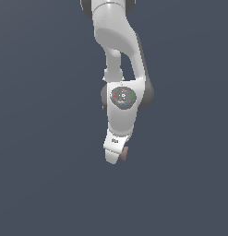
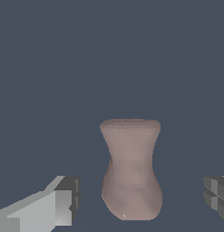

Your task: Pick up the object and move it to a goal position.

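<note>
Progress looks early: the pincer [image 2: 140, 199] stands spread wide, its fingers [image 2: 63, 204] on either side of the object [image 2: 131, 170] without touching it. That reddish-brown waisted lump sits between them on the plain grey worktop [image 1: 41, 184], ungrasped. Closing, lifting and carrying remain. No goal marker shows; nothing else stands near.

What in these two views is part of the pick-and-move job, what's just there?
Job:
- object, reddish-brown, pinched at the middle, between the fingers with gaps on both sides
- gripper, jaws open around it, not touching

Just there:
- plain dark surface; nothing else visible, and no goal marker shows
</note>
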Available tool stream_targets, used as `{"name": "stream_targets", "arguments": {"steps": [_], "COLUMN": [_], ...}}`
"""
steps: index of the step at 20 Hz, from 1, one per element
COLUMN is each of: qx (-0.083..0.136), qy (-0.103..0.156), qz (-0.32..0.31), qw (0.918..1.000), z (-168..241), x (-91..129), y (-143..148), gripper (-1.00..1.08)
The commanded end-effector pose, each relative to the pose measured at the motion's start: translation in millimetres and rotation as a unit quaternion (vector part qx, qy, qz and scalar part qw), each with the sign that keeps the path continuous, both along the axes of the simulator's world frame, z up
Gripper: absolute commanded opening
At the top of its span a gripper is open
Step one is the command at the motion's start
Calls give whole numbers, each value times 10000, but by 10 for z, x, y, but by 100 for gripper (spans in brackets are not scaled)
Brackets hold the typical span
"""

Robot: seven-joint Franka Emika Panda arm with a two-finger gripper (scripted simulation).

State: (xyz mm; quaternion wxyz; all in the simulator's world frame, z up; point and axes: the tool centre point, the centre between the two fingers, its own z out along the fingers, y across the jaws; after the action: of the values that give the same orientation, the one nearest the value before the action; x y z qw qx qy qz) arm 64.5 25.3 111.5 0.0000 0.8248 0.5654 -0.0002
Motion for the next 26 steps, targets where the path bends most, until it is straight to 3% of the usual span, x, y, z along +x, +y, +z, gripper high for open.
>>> {"name": "stream_targets", "arguments": {"steps": [1,19,20,26], "qx": [0,1,1,1], "qy": [0,-2,-2,-2], "qz": [1,23,23,23], "qw": [10000,10000,10000,10000], "z": [0,-502,-502,-502], "x": [0,2,2,2], "y": [0,0,0,0], "gripper": [100,100,-100,-100]}}
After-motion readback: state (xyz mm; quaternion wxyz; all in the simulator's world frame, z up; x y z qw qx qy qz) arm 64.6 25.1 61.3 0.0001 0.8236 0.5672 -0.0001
